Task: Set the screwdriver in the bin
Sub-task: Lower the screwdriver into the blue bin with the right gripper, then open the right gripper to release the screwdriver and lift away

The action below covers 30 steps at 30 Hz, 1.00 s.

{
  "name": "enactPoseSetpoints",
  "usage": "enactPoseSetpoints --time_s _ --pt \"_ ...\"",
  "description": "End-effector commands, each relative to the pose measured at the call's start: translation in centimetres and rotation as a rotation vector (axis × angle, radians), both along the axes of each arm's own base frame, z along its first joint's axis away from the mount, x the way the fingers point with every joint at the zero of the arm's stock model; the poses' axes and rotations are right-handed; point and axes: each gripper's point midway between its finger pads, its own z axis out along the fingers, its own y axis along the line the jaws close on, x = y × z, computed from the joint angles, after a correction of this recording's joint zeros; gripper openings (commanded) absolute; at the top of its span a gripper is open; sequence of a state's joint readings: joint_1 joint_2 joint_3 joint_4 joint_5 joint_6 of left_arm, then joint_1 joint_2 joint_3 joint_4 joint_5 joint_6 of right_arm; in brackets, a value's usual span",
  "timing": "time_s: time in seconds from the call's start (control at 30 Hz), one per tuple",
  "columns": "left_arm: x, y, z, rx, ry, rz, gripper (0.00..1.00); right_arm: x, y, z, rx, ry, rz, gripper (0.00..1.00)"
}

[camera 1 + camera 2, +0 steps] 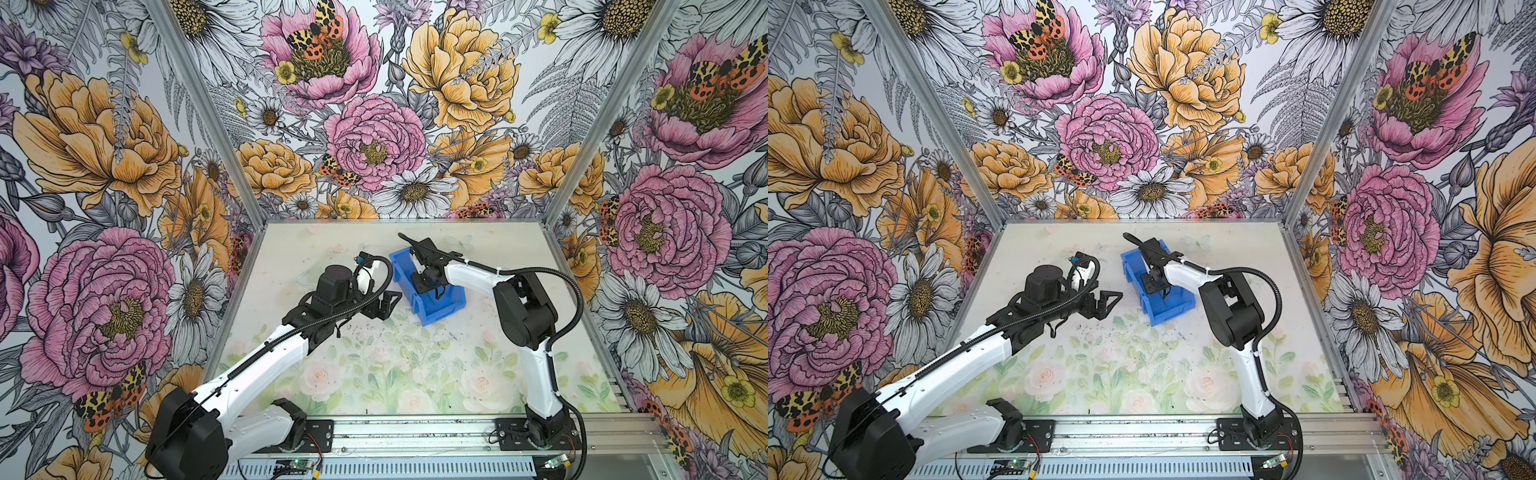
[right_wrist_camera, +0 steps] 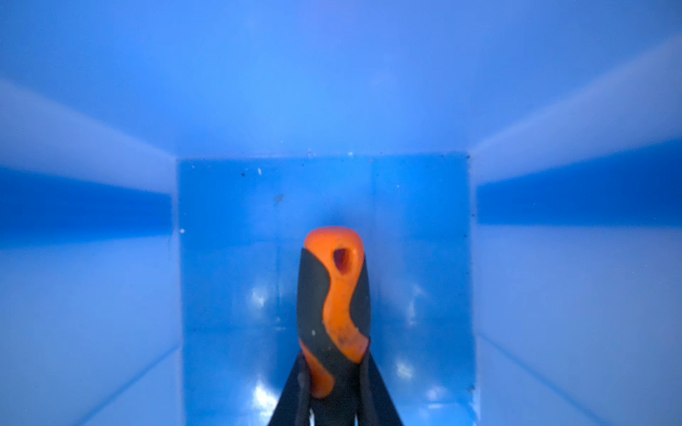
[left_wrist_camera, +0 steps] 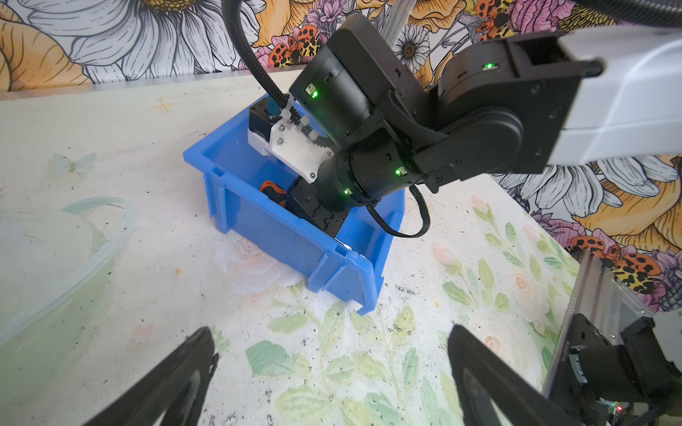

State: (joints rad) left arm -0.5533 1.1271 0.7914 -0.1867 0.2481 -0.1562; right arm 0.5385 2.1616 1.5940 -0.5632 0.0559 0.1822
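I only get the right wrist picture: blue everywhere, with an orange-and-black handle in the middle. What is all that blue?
Observer: The inside of the bin, a blue box on the table; the right arm reaches down into it.
Operator: Is the handle properly inside?
Observer: Yes, the left wrist view shows the handle of the screwdriver between the walls.
Operator: And the other arm?
Observer: The left pincer is open beside the bin, holding nothing.

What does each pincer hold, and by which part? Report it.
Right pincer: shut on the screwdriver, gripping its handle short of the butt end, inside the bin. Left pincer: open, holding nothing.
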Motion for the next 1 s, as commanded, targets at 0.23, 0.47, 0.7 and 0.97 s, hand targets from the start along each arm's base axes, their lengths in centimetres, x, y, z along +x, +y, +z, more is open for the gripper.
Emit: enactPoseSetpoints --time_s 0.23,0.47,0.7,0.97 --pt "0.3 1.0 0.3 0.024 -0.031 0.035 0.99 -0.1 0.3 -1.2 -0.017 -0.012 -0.005 0.03" --pt "0.5 2.4 1.3 0.029 -0.077 0.093 0.99 -0.4 0.2 -0.9 -0.041 -0.03 0.004 0.14" --pt "0.0 2.2 1.1 0.01 -0.069 0.077 0.99 -0.3 0.1 0.5 -0.058 -0.071 0.01 0.29" --pt "-0.5 2.5 1.4 -0.001 -0.076 0.091 0.99 -0.3 0.2 3.1 -0.06 -0.128 0.015 0.43"
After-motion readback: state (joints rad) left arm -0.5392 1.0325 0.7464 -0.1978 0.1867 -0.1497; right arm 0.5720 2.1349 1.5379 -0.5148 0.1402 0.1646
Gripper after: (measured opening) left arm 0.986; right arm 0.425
